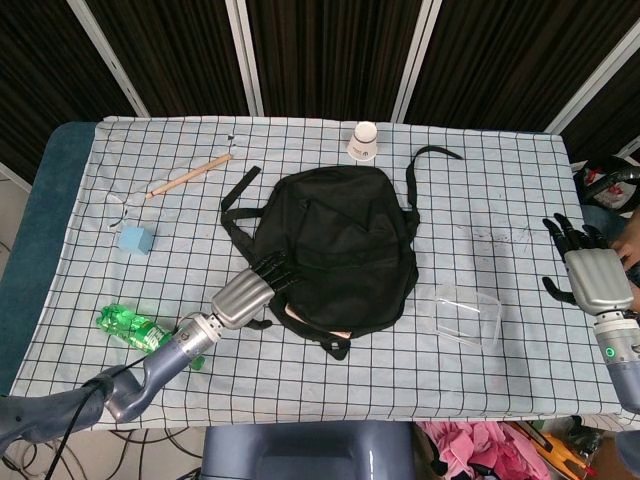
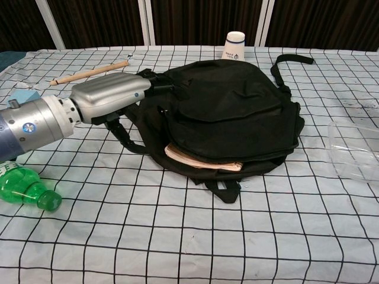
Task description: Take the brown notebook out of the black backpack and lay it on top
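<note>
Far left on the checked cloth: a green plastic bottle (image 1: 135, 329) lies on its side near the near edge; a blue block (image 1: 133, 239) sits farther back; a wooden stick (image 1: 189, 176) lies diagonally toward the far side.

Left hand (image 1: 243, 297): reaches in low from the near left, palm down, its fingers (image 1: 275, 270) extended close together and resting against the left flank of the black backpack (image 1: 340, 245); the thumb hangs beneath, on the cloth beside a strap; in the chest view the fingertips disappear against the dark fabric, so whether they press into the opening cannot be told; nothing is seen held.

The backpack lies flat at the centre of the table, straps trailing to the left and to the far right; its near edge gapes open.

Brown notebook (image 2: 201, 158): still inside the bag, a pale edge protruding from the gaping near-left mouth; it lies just to the right of and nearer than the left fingertips, close beside them, with no contact visible.

A white paper cup (image 1: 363, 141) stands inverted just beyond the bag's far edge; a clear plastic container (image 1: 466, 315) sits to the bag's near right.

Right hand (image 1: 594, 272): at the table's right edge, well apart from the bag; fingers spread and extended, holding nothing.
</note>
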Robot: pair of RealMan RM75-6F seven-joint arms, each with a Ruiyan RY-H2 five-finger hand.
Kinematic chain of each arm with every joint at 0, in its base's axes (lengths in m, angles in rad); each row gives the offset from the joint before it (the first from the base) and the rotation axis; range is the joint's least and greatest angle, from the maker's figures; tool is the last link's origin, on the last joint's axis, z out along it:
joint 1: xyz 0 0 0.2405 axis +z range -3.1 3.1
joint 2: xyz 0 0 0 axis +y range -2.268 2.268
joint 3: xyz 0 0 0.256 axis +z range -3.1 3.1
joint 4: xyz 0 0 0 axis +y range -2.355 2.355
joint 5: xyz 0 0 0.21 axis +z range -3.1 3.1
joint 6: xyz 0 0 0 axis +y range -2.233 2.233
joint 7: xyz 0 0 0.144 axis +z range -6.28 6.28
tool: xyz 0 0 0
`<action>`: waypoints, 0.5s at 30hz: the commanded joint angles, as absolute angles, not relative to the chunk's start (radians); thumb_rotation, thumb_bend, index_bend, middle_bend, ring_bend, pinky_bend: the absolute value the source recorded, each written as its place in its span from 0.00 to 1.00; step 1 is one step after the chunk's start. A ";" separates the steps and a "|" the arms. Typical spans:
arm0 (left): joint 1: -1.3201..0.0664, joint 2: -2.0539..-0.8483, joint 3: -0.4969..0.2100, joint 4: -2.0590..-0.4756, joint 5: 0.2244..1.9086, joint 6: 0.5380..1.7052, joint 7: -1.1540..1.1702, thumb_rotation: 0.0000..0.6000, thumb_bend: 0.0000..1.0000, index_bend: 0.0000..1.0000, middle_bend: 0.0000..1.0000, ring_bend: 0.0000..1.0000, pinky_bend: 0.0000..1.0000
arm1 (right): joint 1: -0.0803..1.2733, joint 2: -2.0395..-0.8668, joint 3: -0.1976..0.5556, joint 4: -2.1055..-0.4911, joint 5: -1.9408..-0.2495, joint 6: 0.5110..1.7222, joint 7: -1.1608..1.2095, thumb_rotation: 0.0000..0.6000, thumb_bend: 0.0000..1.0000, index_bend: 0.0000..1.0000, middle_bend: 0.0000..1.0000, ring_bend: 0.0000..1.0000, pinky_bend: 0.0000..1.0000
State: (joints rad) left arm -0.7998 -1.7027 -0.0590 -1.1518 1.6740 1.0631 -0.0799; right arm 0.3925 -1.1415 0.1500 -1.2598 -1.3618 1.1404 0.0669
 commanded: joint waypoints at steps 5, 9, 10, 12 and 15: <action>-0.869 -1.788 -0.084 -1.066 1.654 0.987 -0.066 1.00 0.10 0.17 0.21 0.00 0.00 | 0.386 -1.141 0.148 -1.253 -1.366 1.151 0.078 1.00 0.28 0.00 0.02 0.18 0.09; -0.885 -1.830 -0.083 -1.019 1.652 0.984 -0.064 1.00 0.10 0.17 0.22 0.00 0.00 | 0.382 -1.138 0.150 -1.248 -1.362 1.156 0.087 1.00 0.28 0.00 0.02 0.18 0.09; -0.888 -1.841 -0.085 -1.007 1.648 0.984 -0.069 1.00 0.10 0.17 0.22 0.00 0.00 | 0.382 -1.138 0.151 -1.245 -1.360 1.156 0.090 1.00 0.28 0.00 0.02 0.18 0.09; -0.895 -1.859 -0.090 -0.986 1.642 0.984 -0.081 1.00 0.10 0.17 0.23 0.00 0.00 | 0.382 -1.137 0.152 -1.240 -1.358 1.154 0.093 1.00 0.28 0.00 0.02 0.18 0.09; -0.904 -1.886 -0.095 -0.959 1.641 0.999 -0.104 1.00 0.11 0.19 0.24 0.00 0.00 | 0.383 -1.134 0.150 -1.231 -1.362 1.152 0.096 1.00 0.28 0.00 0.02 0.18 0.09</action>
State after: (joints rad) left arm -0.8976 -1.8750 -0.0914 -0.9692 1.6427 0.9915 -0.0943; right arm 0.3826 -1.1351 0.1509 -1.2328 -1.3603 1.1518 0.0957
